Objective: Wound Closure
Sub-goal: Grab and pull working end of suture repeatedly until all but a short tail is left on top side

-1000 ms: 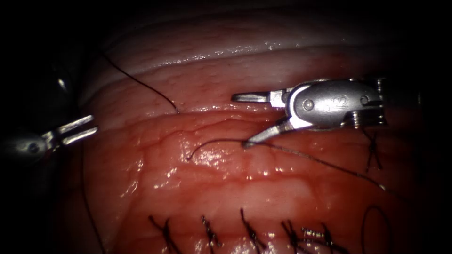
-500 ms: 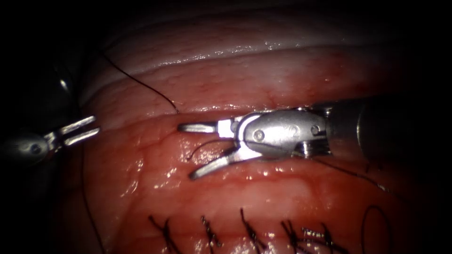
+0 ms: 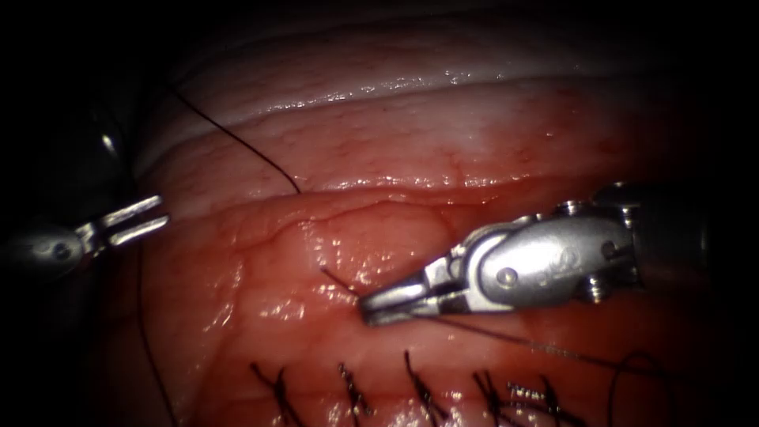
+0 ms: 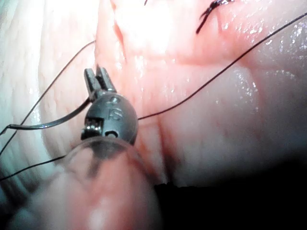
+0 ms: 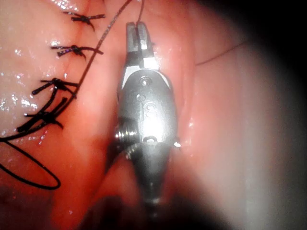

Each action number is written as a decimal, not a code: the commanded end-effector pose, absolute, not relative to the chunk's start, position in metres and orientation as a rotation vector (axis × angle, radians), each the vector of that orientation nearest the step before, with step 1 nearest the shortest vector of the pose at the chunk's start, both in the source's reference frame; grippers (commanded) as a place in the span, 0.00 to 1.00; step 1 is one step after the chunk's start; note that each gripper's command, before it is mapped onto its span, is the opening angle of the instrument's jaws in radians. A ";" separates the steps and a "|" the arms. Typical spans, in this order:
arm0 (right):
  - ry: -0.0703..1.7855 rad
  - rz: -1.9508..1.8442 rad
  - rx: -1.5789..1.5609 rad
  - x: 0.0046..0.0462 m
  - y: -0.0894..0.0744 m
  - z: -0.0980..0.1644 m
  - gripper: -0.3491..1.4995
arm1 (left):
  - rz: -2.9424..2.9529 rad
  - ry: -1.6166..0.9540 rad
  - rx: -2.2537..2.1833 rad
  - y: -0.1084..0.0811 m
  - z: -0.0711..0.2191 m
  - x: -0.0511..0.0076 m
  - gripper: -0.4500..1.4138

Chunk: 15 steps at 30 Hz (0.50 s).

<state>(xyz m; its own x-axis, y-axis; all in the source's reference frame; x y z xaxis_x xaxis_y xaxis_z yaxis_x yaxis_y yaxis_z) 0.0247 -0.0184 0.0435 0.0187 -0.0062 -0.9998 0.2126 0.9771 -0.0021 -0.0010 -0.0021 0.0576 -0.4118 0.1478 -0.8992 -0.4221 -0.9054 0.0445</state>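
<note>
Far left of the frame: left tool (image 3: 136, 219), jaws spread a little, gripping nothing. In its wrist view a dark curved sliver (image 4: 48, 123) lies just beside it, likely the needle, unheld; whether it sits in the tissue (image 3: 379, 150) I cannot tell.

Centre: right tool (image 3: 378, 307), jaws pressed together, pinching the thread (image 3: 506, 336) near where it comes out of the tissue. Reads as thread handling; any pull wants slow, even tension.

Tissue wet, glossy, softly ridged. Lower frame: a row of dark knotted stitches (image 3: 419, 387).
</note>
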 end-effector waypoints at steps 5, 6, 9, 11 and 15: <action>1.539 -0.254 0.158 0.0236 -0.021 0.040 0.00 | 2.357 0.377 -1.463 -0.002 0.058 -0.0017 0.00; 1.538 -0.262 0.163 0.0234 -0.021 0.039 0.00 | 2.357 0.377 -1.463 -0.002 0.058 -0.0017 0.00; 1.523 -0.310 0.197 0.0224 -0.023 0.037 0.00 | 2.360 0.375 -1.462 -0.002 0.058 -0.0017 0.00; 1.521 -0.352 0.223 0.0217 -0.024 0.035 0.00 | 2.355 0.371 -1.461 -0.002 0.058 -0.0017 0.00; 1.532 -0.398 0.246 0.0212 -0.026 0.032 0.00 | 2.354 0.370 -1.464 -0.002 0.058 -0.0018 0.00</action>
